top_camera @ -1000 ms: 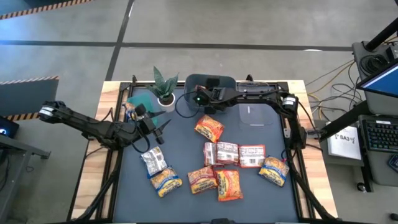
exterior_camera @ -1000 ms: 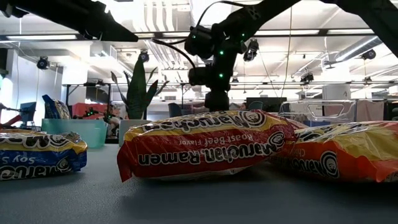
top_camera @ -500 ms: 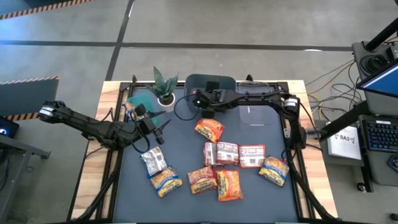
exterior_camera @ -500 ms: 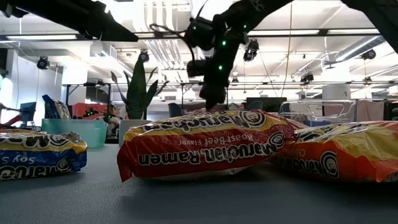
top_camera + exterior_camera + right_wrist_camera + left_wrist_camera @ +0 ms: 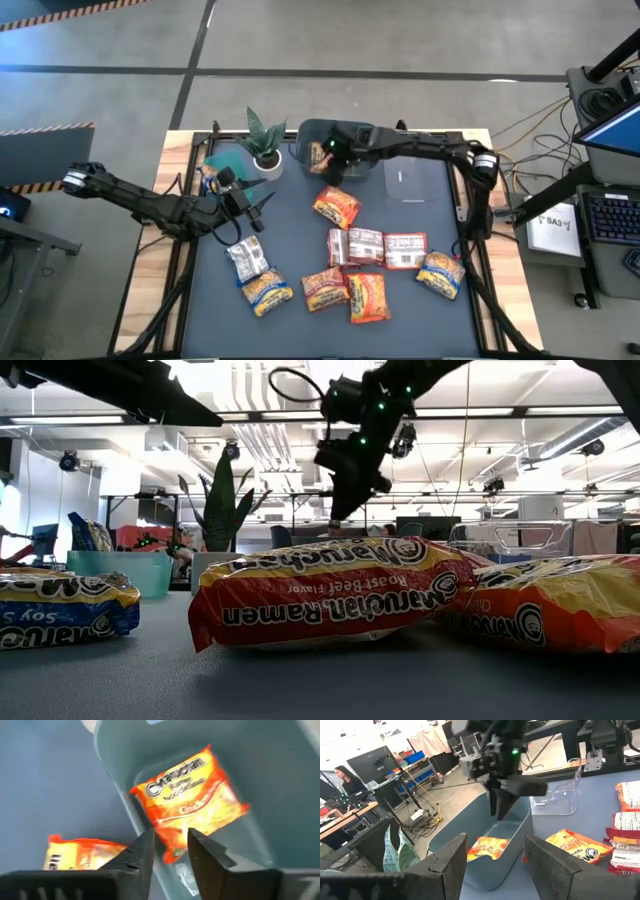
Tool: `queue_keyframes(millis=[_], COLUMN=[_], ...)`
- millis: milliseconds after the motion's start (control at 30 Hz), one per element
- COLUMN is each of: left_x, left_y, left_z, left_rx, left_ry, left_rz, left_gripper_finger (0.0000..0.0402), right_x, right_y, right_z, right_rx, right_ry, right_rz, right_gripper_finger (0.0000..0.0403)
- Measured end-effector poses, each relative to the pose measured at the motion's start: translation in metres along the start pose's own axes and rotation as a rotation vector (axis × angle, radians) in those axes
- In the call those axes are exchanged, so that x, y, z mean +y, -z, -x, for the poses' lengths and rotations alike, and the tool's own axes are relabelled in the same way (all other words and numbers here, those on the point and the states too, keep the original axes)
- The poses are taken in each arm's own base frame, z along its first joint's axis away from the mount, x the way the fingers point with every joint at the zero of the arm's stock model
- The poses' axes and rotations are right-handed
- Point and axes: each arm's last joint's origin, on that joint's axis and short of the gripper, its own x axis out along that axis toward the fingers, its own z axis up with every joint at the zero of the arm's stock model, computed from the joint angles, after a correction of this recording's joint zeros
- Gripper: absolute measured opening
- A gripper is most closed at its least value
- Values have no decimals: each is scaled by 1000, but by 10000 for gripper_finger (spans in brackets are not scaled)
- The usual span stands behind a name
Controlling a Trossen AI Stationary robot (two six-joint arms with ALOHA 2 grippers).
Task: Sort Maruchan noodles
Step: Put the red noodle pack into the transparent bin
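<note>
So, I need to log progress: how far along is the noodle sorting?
Done: one orange packet lies in the grey-blue bin. In hand: nothing; the right claw hangs open above that bin, and the left claw waits open. Left: eight packets on the mat, including the orange one nearest the bin.

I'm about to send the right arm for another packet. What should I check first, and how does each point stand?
1. Orange packet in the bin lies fully inside the grey bin: ok.
2. Right hand is over the grey bin, fingers apart, holding nothing: ok.
3. Right hand is high enough to clear the bin's rim on the way out: cannot tell.
4. Nearest orange packet lies on the mat beside the bin, with nothing on top of it: ok.
5. Left hand waits on the mat's left side, away from that packet: ok.
</note>
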Motion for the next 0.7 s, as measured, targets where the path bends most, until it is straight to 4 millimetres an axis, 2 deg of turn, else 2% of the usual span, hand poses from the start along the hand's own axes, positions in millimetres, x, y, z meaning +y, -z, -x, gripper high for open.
queue_keyframes(millis=[133,233,400,700], left_x=[0,0,0,-3], left_y=[0,0,0,2], left_z=[0,0,0,-2], left_rx=[0,0,0,10], left_ry=[0,0,0,4], left_rz=[-7,-8,-5,34], left_gripper_finger=[178,178,178,178], right_x=[-16,-20,-19,21], right_y=[0,0,1,4], right_z=[-8,-16,-21,-7], right_rx=[17,23,27,-3], right_ry=[1,9,10,-51], right_rz=[-60,-73,-77,31], right_gripper_finger=[50,18,9,9])
